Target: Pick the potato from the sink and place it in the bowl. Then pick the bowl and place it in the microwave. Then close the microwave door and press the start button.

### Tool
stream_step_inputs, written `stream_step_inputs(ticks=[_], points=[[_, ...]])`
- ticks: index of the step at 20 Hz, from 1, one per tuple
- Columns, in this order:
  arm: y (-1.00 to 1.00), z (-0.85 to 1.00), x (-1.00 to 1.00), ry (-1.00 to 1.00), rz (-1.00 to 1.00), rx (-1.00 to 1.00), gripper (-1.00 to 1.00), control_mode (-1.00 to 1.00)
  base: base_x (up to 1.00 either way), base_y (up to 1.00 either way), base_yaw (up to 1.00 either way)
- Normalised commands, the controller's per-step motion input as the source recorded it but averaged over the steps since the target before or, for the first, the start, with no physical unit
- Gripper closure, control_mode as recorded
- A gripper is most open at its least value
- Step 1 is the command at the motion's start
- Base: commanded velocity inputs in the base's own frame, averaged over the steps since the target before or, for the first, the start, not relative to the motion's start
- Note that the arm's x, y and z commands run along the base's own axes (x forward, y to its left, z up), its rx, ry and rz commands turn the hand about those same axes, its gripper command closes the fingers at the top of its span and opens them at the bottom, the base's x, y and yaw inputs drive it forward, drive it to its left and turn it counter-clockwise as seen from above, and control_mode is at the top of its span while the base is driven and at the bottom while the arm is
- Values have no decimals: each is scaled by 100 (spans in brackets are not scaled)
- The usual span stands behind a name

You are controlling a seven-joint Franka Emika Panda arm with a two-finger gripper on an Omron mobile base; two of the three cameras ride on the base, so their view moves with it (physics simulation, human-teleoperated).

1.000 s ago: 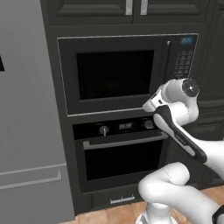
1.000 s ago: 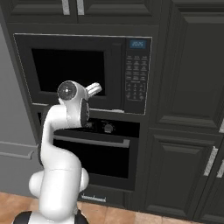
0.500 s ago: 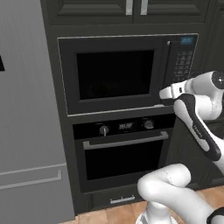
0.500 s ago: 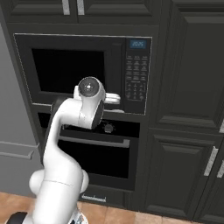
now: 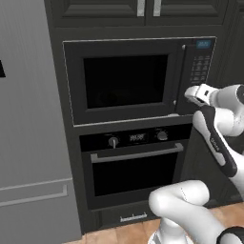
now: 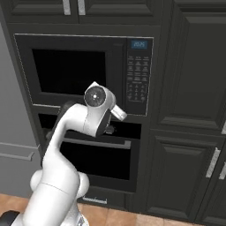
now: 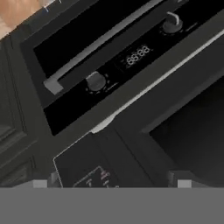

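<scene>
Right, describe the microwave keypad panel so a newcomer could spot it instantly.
Find the dark cabinet wall beside the grey refrigerator. The microwave sits above the knobbed oven. Its keypad panel is the narrow button strip right of the door window, topped by a small blue display.

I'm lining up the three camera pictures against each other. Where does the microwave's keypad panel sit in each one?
Left base view: keypad panel at upper right, just above the robot's hand.
Right base view: right of centre, upper half, beside the microwave door.
Hand view: lower left, seen rolled over.
Shared landmark: the oven's right-hand knob below the microwave.
</scene>
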Motion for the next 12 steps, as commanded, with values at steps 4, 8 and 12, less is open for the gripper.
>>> stream_step_inputs(ticks=[4,8,12], points=[[-69,0,-1,2,-33,68,-100,-100,0,0,0],[-83,-2,0,0,-13,64,-100,-100,0,0,0],[-32,-16,25,-5,-7,45,-100,-100,0,0,0]])
